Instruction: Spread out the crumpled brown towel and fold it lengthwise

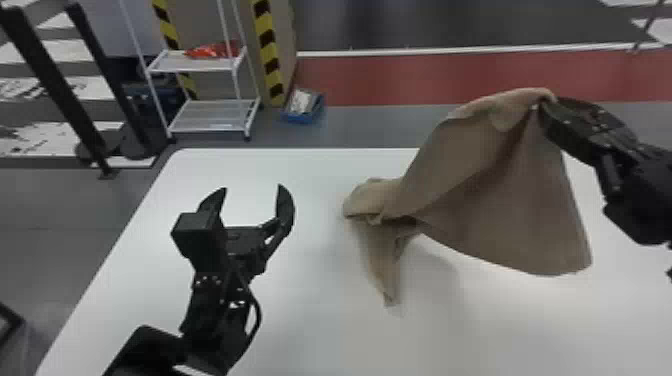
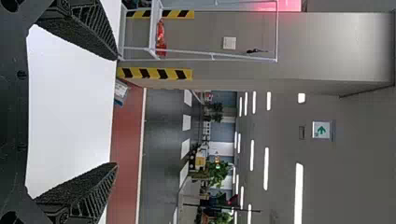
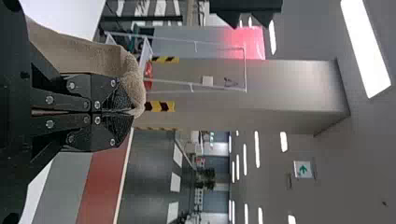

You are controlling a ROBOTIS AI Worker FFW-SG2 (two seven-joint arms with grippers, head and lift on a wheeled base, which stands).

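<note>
Grey floor, crossed by a broad red band [image 1: 400, 75], is seen beyond a smooth white table [image 1: 310, 325] with a rounded far corner. Near that corner, on the floor, a white metal shelf rack [image 1: 212, 117] is placed, with a shiny red packet [image 1: 215, 50] set on its upper shelf. Beside the rack, a pillar edge marked with yellow and black stripes [image 1: 270, 65] is seen, and a small blue bin [image 1: 302, 118] is set at its foot.

Over the right part of the table, the brown cloth towel [image 1: 500, 215] is held up by the right gripper [image 1: 540, 103]. Its raised edge is pinched between the two black fingers, which are closed together on the cloth in the right wrist view. From that grip the towel is draped down in a wide sloping sheet, with its other end bunched toward the middle of the table. Whether the lowest tip is touching the tabletop cannot be told.

Above the table's left part, the left gripper [image 1: 252, 188] is held with its fingers spread wide, nothing gripped between them, well apart from the towel.
</note>
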